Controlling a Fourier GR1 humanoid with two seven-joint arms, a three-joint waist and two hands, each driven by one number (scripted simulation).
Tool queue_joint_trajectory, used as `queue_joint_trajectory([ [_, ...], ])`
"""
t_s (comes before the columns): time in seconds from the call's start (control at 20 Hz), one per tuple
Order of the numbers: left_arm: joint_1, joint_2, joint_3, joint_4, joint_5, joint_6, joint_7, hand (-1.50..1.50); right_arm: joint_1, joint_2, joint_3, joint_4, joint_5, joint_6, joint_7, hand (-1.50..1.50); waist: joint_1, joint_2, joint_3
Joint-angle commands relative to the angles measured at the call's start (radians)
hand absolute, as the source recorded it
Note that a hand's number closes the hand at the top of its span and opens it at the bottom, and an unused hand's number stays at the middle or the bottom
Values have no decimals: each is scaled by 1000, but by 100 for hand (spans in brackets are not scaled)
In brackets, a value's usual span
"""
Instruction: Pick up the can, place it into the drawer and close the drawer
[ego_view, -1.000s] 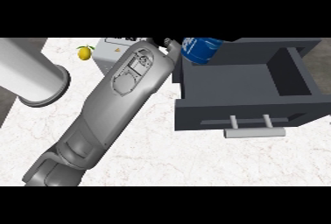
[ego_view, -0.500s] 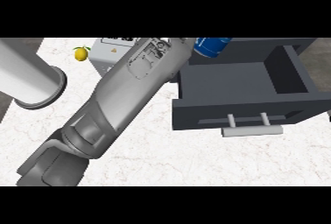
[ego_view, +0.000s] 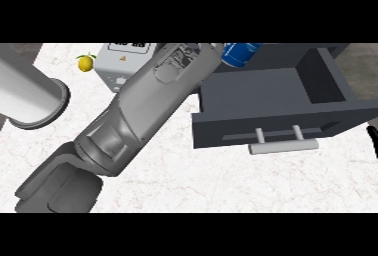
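Observation:
The blue can (ego_view: 241, 53) shows at the view's top, partly cut off, above the back left corner of the open drawer (ego_view: 221, 131). My left forearm runs from the lower left up to it, and my left hand (ego_view: 215, 49) is curled on the can, mostly hidden behind the wrist. The drawer is dark grey, pulled out toward me, with nothing inside it and a pale bar handle (ego_view: 283, 145) on its front. Only a black sliver of my right hand (ego_view: 371, 139) shows at the right edge, beside the drawer's front corner.
A white box-shaped appliance (ego_view: 127, 67) stands at the back behind my forearm, with a lemon (ego_view: 87, 62) to its left. A thick light-grey cylinder (ego_view: 29, 95) fills the left edge. White marble counter lies in front of the drawer.
My left arm has stretched further up and to the right, carrying the can a little rightward over the drawer's back left corner. The drawer has stayed open.

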Motion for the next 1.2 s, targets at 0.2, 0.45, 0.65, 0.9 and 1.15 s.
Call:
queue_joint_trajectory([
  [0.2, 7, 0, -77, 66, 64, 25, -83, 150, -39, -10, -5, 40, 6, -6, 0, -150, -7, 3, 0],
  [0.45, 14, 0, -157, 80, 82, 63, -83, 150, -75, -23, -7, 45, 11, -13, 4, -150, -27, 7, 1],
  [0.65, 7, 0, -185, 103, 93, 69, -104, 150, -80, -22, 4, 33, 8, -6, 3, -150, -44, 12, 1],
  [0.9, 26, 0, -213, 130, 111, 91, -114, -150, -66, -28, -8, 22, -5, -1, 9, -150, -42, 11, 1],
  [1.15, 46, 0, -244, 120, 140, 161, -113, -150, -89, -22, 30, 14, 34, -15, 35, -150, -54, 16, 1],
])
